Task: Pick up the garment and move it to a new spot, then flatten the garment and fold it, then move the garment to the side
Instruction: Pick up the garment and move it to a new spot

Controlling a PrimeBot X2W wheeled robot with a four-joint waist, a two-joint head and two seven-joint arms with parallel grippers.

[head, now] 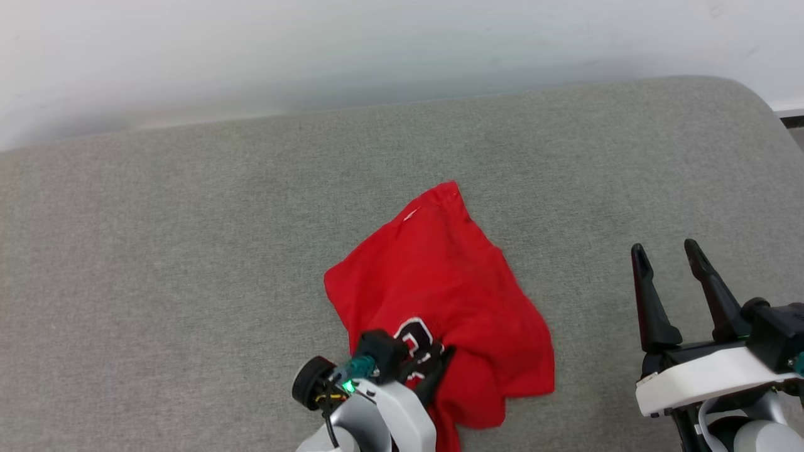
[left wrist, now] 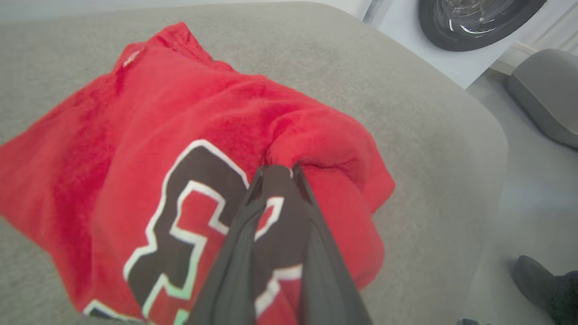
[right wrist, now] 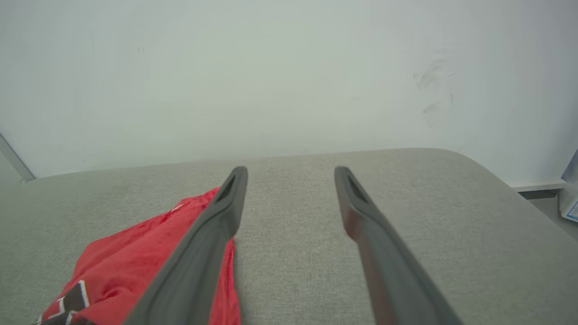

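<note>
The garment [head: 449, 289] is a red shirt with black white-outlined lettering, lying crumpled near the front middle of the grey padded surface [head: 188, 238]. My left gripper [head: 433, 364] sits over its near edge, on the lettering. In the left wrist view the left gripper [left wrist: 277, 174] is shut, with a fold of the garment [left wrist: 189, 131] pinched between its fingers. My right gripper [head: 669, 254] stands open to the right of the shirt, apart from it and holding nothing. In the right wrist view the right gripper [right wrist: 291, 174] points across bare surface, with the garment [right wrist: 135, 266] at lower left.
A white wall [head: 314, 44] runs behind the grey surface. The surface's rounded right corner [left wrist: 487, 126] drops to the floor, where a washing machine door [left wrist: 474, 20], a grey seat [left wrist: 546, 95] and a person's dark shoe [left wrist: 542, 280] stand.
</note>
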